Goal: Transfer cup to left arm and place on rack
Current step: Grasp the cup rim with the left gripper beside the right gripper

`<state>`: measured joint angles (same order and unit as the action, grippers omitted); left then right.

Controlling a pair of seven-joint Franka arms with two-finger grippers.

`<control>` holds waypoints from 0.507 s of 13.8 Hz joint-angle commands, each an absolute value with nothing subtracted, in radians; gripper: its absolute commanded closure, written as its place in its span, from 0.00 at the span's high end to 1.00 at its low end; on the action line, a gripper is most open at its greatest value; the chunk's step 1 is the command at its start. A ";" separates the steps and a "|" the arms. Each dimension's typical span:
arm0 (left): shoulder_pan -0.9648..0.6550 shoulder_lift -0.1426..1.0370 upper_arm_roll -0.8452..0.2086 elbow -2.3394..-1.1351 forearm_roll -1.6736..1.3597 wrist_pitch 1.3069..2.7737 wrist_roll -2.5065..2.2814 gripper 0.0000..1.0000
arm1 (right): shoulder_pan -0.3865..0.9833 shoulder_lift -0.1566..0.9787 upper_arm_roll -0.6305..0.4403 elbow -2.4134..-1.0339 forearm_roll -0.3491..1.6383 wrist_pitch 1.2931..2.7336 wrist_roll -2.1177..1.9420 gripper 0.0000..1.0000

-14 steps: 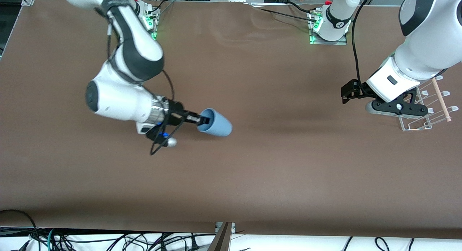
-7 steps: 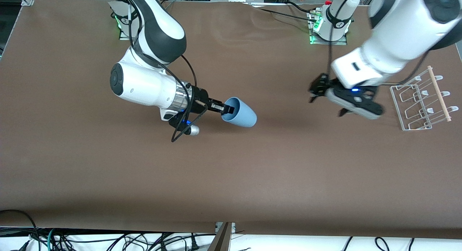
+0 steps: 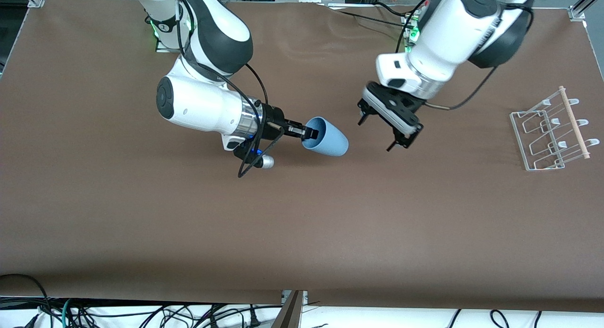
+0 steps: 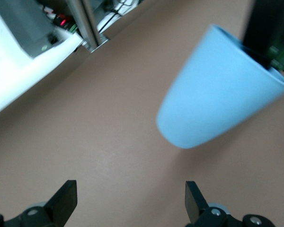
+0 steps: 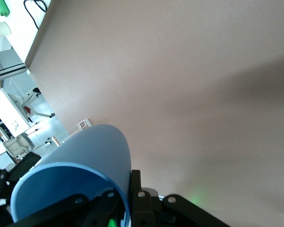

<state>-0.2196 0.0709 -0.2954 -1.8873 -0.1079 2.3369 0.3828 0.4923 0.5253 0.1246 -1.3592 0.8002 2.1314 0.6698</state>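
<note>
From my station I saw the right claw (image 3: 304,131) clamped on the rim of the cup (image 3: 327,138), one finger inside the mouth and the other against the outer wall. The cup was held up over the middle of the brown worktop (image 3: 302,224), lying on its side in the air, its open mouth turned back toward the right arm (image 3: 203,106) and its closed base pointing toward the left arm's end. In the right wrist view the cup's rim (image 5: 71,165) filled the lower part of the frame, pinched right at the claw (image 5: 125,198).

The left claw (image 3: 382,132) hung over the worktop just beside the cup's base, apart from it, with a clear gap between them. Its fingers were spread wide and held nothing. In the left wrist view the two fingertips (image 4: 66,198) stood well apart, with the cup (image 4: 217,94) in the air ahead of them, base end toward the camera, touching neither finger. The left arm (image 3: 453,30) reached down from its base toward the centre of the worktop.

The rack (image 3: 549,132) sat on the worktop at the left arm's end, well apart from both claws, its wooden dowel (image 3: 573,121) running along its top and its pegs bare. The cup was nowhere near it, still in the right claw's grip and not yet handed over.
</note>
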 commanded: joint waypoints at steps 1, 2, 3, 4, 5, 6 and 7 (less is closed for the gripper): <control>-0.209 0.026 -0.331 -1.942 -0.072 2.381 0.442 1.00 | 0.505 0.531 0.129 -1.341 0.819 2.134 0.689 0.00; -0.209 0.026 -0.348 -1.950 -0.072 2.394 0.442 1.00 | 0.503 0.532 0.129 -1.341 0.819 2.134 0.686 0.00; -0.207 0.028 -0.351 -1.959 -0.069 2.419 0.452 1.00 | 0.503 0.532 0.129 -1.341 0.819 2.134 0.680 0.00; -0.209 0.037 -0.351 -1.962 -0.069 2.459 0.484 1.00 | 0.502 0.532 0.129 -1.341 0.819 2.132 0.680 0.00; -0.209 0.055 -0.354 -1.962 -0.071 2.492 0.514 1.00 | 0.502 0.531 0.129 -1.341 0.819 2.132 0.680 0.00; -0.209 0.069 -0.356 -1.962 -0.072 2.511 0.526 1.00 | 0.502 0.531 0.130 -1.339 0.819 2.132 0.680 0.00; -0.210 0.081 -0.356 -1.962 -0.071 2.531 0.528 1.00 | 0.502 0.531 0.130 -1.339 0.825 2.131 0.680 0.00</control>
